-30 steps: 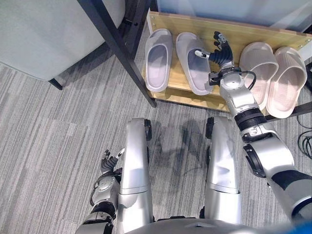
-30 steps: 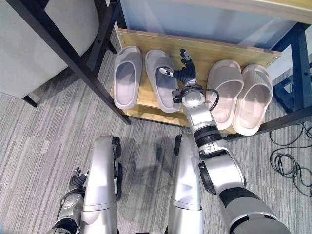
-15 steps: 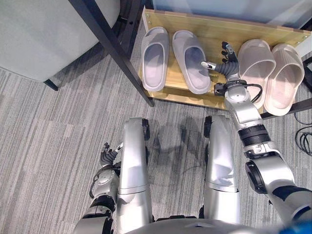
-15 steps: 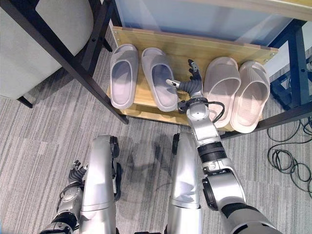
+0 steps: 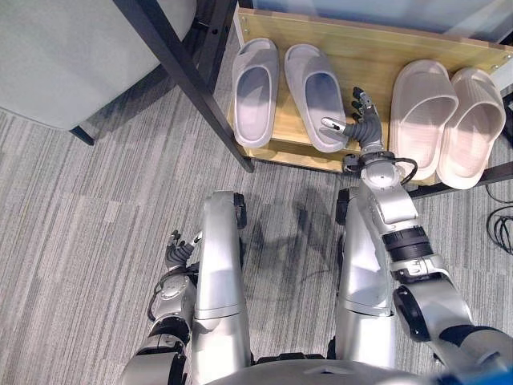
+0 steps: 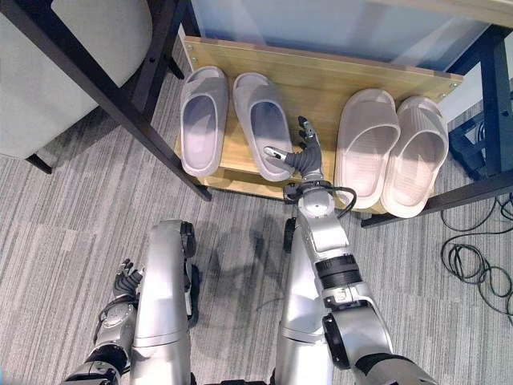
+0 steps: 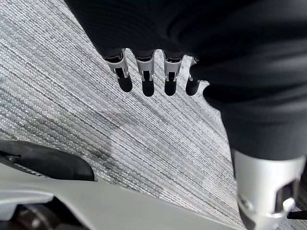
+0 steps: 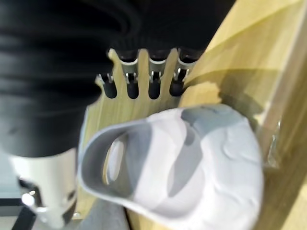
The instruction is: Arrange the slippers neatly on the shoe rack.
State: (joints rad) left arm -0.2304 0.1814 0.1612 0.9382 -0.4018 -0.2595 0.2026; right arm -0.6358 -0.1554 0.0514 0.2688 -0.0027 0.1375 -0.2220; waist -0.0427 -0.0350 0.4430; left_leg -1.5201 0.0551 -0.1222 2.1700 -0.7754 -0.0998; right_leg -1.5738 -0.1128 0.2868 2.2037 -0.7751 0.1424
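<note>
Slippers sit in two pairs on the wooden shoe rack [image 5: 369, 60]: smooth moulded grey slippers [image 5: 288, 92] at left, beige slippers [image 5: 445, 120] at right. Right hand [image 5: 362, 128], fingers spread and empty, hovers between them near the grey heel. Likely a final straightening nudge remains. Left hand [image 5: 178, 255] hangs relaxed over ribbed grey carpet [image 5: 88, 233].
</note>
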